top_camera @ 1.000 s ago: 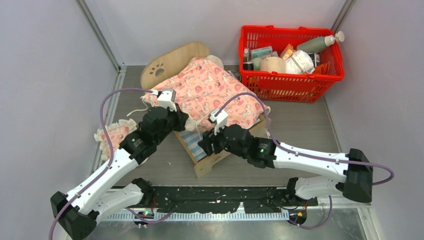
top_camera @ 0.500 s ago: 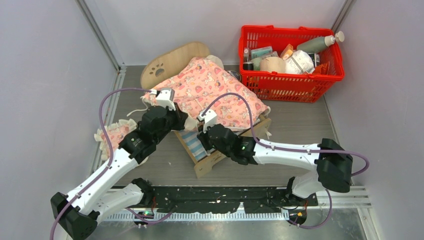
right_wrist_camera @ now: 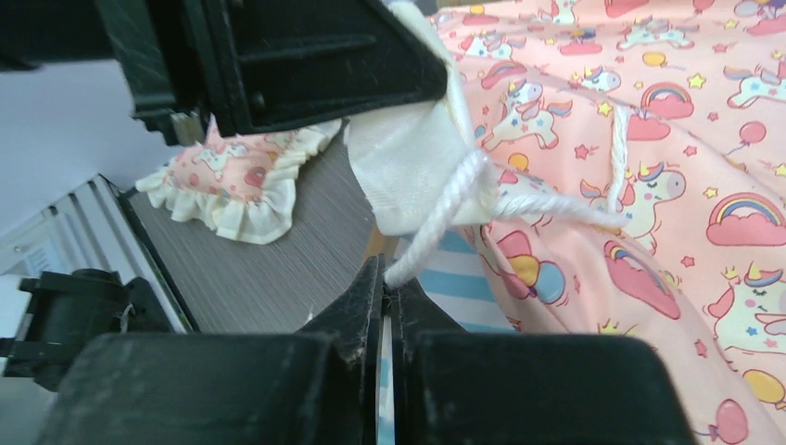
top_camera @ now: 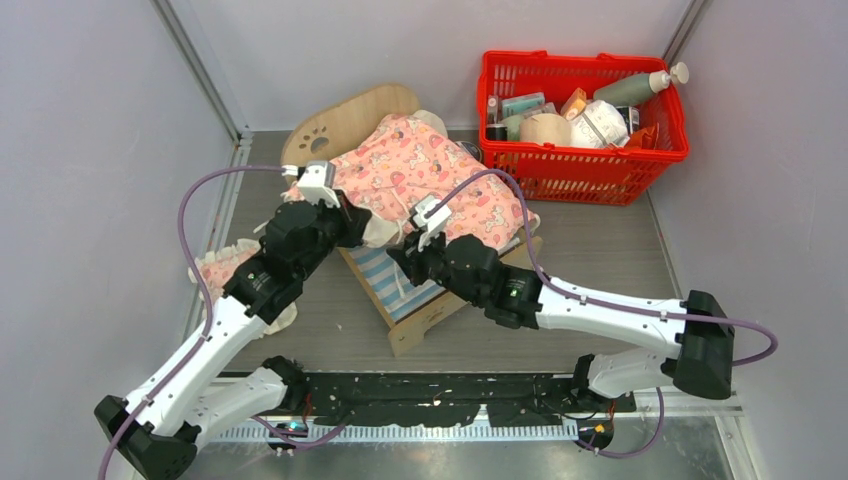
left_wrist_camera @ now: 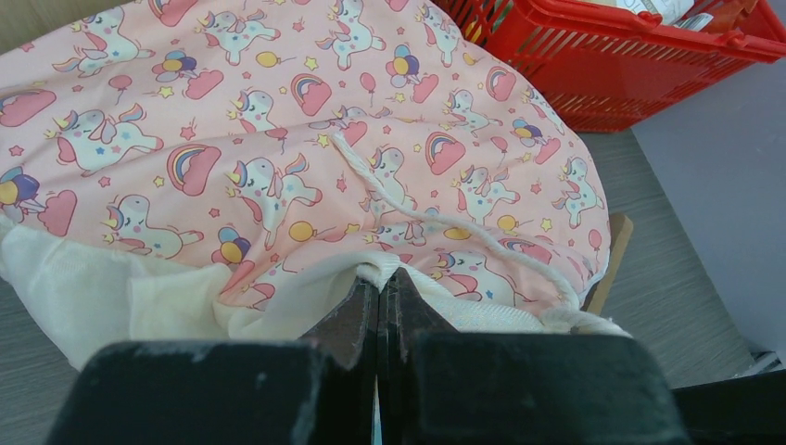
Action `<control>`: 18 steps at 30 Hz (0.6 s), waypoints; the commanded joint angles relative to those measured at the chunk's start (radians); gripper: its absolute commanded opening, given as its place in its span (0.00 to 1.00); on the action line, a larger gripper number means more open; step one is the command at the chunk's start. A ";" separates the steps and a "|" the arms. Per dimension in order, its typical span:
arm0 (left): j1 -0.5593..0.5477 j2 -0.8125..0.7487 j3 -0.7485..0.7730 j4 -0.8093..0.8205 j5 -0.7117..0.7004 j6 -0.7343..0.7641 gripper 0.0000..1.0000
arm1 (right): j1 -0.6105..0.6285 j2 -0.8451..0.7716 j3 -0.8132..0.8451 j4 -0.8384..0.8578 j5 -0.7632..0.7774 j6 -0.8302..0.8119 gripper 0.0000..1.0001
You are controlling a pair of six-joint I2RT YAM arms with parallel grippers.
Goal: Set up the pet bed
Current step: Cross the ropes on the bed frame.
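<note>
The pet bed stands mid-table: its arched plywood headboard (top_camera: 345,120) has a paw cutout, and its blue-and-white striped mattress (top_camera: 385,278) shows at the near end. A pink unicorn blanket (top_camera: 425,170) covers the rest. My left gripper (top_camera: 366,232) is shut on the blanket's cream edge (left_wrist_camera: 382,274) at its near corner. Just right of it, my right gripper (top_camera: 402,252) is shut on the end of a white cord (right_wrist_camera: 434,224) that hangs from that corner. The cord (left_wrist_camera: 408,209) also trails across the blanket.
A small pink frilled pillow (top_camera: 222,272) lies on the table left of the bed, under my left arm. A red basket (top_camera: 585,165) of bottles and packets stands at the back right. Grey walls close in on both sides.
My right gripper, open a second ago, has shut on the white cord. My left arm has lifted the blanket corner higher, baring more striped mattress.
</note>
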 commanded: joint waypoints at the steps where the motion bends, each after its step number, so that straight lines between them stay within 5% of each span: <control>1: 0.006 -0.029 0.043 0.009 0.021 -0.009 0.00 | 0.004 -0.068 0.011 0.069 -0.023 0.006 0.05; 18: 0.006 -0.105 -0.072 0.014 0.103 -0.062 0.00 | 0.010 -0.192 -0.123 -0.014 -0.084 0.084 0.05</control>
